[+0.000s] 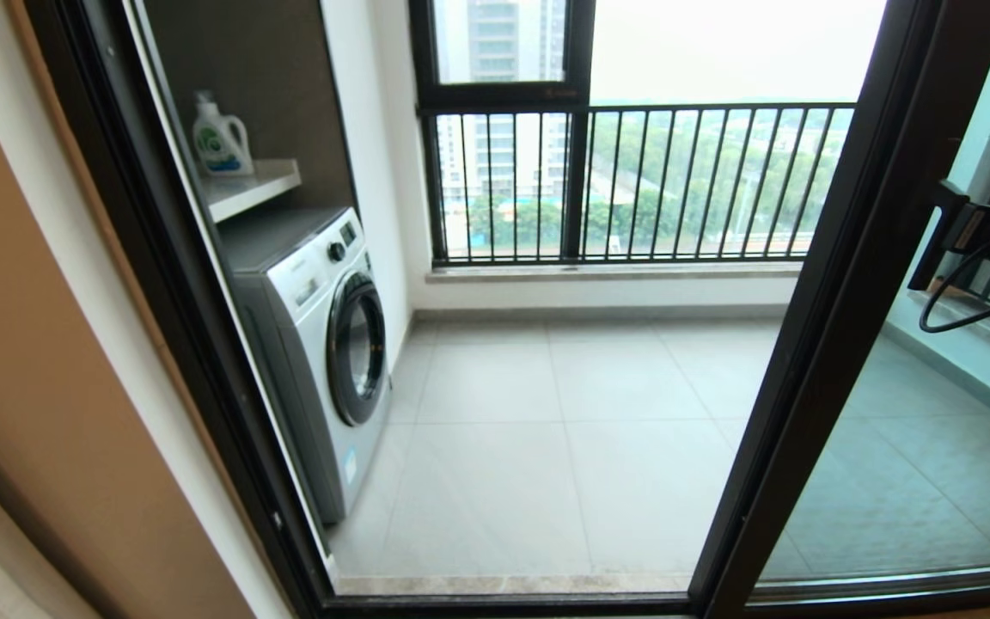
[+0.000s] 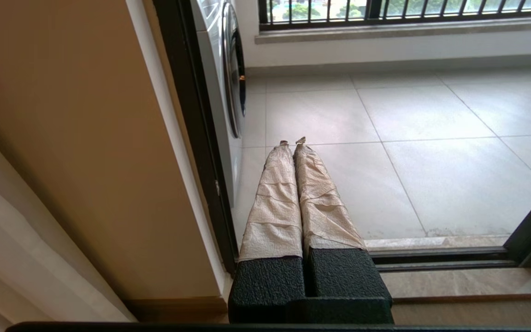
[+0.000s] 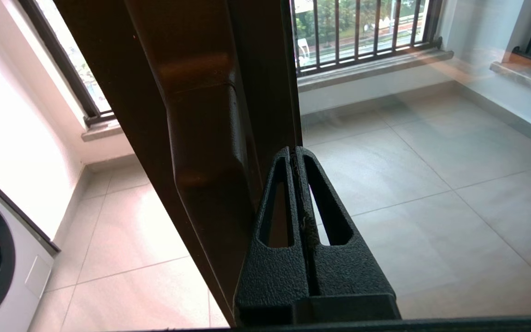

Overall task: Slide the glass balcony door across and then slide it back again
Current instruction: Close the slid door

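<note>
The glass balcony door [image 1: 847, 301] stands at the right of the doorway, with its dark brown stile slanting up and the balcony opening to its left uncovered. My right gripper [image 1: 935, 241] is on the glass side of that stile, at mid height. In the right wrist view the right gripper [image 3: 294, 150] is shut with nothing in it, its tips at the stile's edge next to the raised dark handle [image 3: 205, 147]. My left gripper [image 2: 293, 142], its fingers wrapped in beige tape, is shut and empty, held low near the left door jamb [image 2: 191, 115].
A white washing machine [image 1: 332, 344] stands inside the balcony on the left, under a shelf with a detergent bottle [image 1: 220, 137]. A window with black railing bars [image 1: 632, 180] closes the far side. The floor track [image 1: 504, 595] runs along the threshold. A tan wall [image 1: 22, 344] lies left.
</note>
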Controlling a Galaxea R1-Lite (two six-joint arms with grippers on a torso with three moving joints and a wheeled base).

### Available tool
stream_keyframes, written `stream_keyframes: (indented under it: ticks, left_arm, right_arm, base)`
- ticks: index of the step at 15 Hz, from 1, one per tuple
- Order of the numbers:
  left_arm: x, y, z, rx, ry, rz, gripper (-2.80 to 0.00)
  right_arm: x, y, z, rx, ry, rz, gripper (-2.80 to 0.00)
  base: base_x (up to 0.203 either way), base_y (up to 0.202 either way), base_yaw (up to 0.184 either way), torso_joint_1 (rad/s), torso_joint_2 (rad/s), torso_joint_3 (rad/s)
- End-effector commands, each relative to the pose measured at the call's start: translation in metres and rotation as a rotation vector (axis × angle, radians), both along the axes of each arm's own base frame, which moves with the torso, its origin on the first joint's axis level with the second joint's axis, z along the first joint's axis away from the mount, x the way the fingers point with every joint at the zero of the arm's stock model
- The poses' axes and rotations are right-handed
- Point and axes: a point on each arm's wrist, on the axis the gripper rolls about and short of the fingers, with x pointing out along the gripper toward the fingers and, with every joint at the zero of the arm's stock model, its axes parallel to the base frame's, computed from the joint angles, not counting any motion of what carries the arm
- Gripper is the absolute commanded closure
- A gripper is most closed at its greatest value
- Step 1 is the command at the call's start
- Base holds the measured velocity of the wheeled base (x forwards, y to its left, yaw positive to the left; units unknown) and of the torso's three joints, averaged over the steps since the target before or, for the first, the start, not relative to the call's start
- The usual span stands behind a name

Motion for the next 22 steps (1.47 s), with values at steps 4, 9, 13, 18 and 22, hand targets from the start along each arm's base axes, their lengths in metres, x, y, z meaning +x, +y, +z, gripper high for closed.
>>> stream_keyframes:
  ticks: [4, 9, 13, 18, 22]
  left_arm:
    - [0.0, 0.0, 0.0, 0.0, 0.001, 0.0, 0.0]
    - [0.0, 0.0, 0.0, 0.0, 0.001, 0.0, 0.0]
    - [0.0, 0.0, 0.0, 0.0, 0.001, 0.0, 0.0]
    - [0.0, 0.0, 0.0, 0.0, 0.001, 0.0, 0.0]
    - [0.0, 0.0, 0.0, 0.0, 0.001, 0.0, 0.0]
  right_arm:
    - [0.004, 0.014, 0.001, -0.031, -0.003, 0.006, 0.0]
    - [0.01, 0.036, 0.005, -0.049, -0.026, 0.024, 0.0]
    - [0.011, 0.056, 0.011, -0.07, -0.046, 0.043, 0.0]
    - [0.011, 0.069, 0.014, -0.083, -0.052, 0.062, 0.0]
    - [0.012, 0.079, 0.011, -0.08, -0.041, 0.063, 0.0]
  base:
    - [0.0, 0.0, 0.0, 0.0, 0.0, 0.0]
    - [0.0, 0.0, 0.0, 0.0, 0.0, 0.0]
    - [0.0, 0.0, 0.0, 0.0, 0.0, 0.0]
    - [0.0, 0.0, 0.0, 0.0, 0.0, 0.0]
    - [0.0, 0.0, 0.0, 0.0, 0.0, 0.0]
